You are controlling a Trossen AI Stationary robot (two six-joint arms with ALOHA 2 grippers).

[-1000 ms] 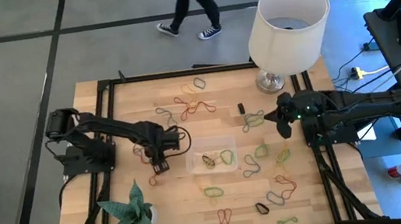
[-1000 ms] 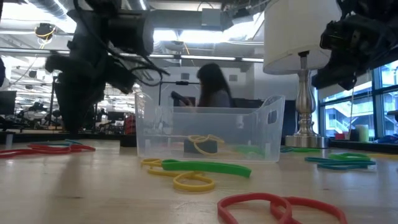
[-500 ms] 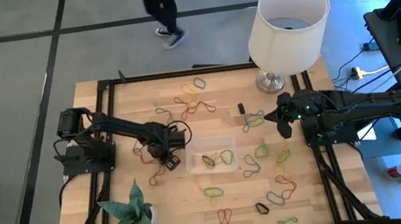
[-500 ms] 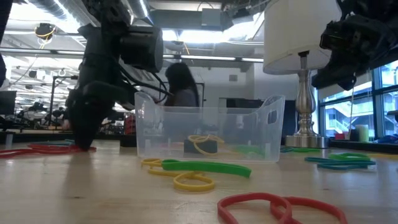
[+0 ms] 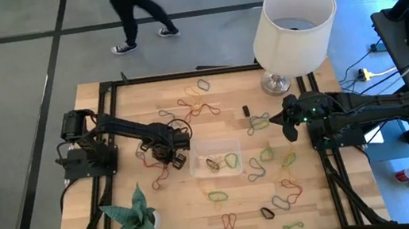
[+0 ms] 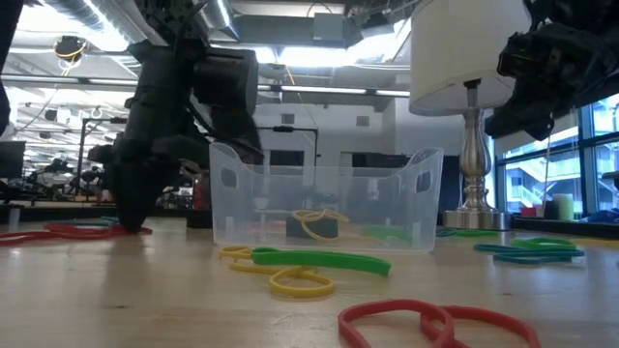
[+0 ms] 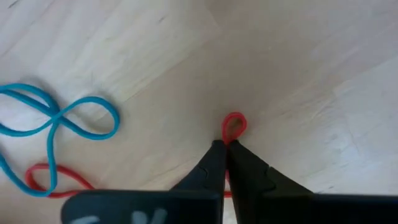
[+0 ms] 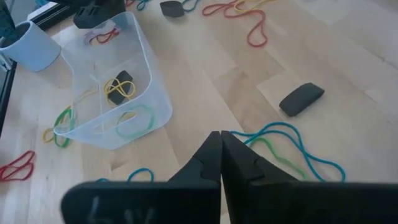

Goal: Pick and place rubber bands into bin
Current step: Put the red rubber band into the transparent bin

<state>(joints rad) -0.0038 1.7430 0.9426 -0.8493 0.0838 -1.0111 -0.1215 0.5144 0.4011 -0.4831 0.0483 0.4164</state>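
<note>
The pale wooden bench [image 5: 130,101] has a dark metal frame along its edges and loose rubber bands [image 5: 280,192] strewn over most of it; at the near edge of the low view lie a red loop [image 6: 426,324], a yellow one [image 6: 300,282] and a green one [image 6: 319,259]. A green folded-paper plant [image 5: 129,213] stands at the near left corner. Mid-bench sits the bin [image 5: 214,157], clear and low-walled, holding a yellow band [image 8: 115,87], a green band [image 8: 134,121] and a small dark object [image 8: 124,81]. Just left of the bin, the left claw [image 5: 172,161] is down at the bench top, its fingers [image 7: 214,168] clenched on a red band [image 7: 234,127] whose small loop pokes out past the tips; a blue band [image 7: 56,118] lies near it. The right claw [image 5: 276,120] hangs above the bench right of the bin, clenched on nothing, over a blue-and-green tangle [image 8: 286,149]. A white lampshade [image 5: 293,18] on a metal base stands at the far right corner. Beyond the bench, a person's legs [image 5: 134,12] cross the grey floor.
</note>
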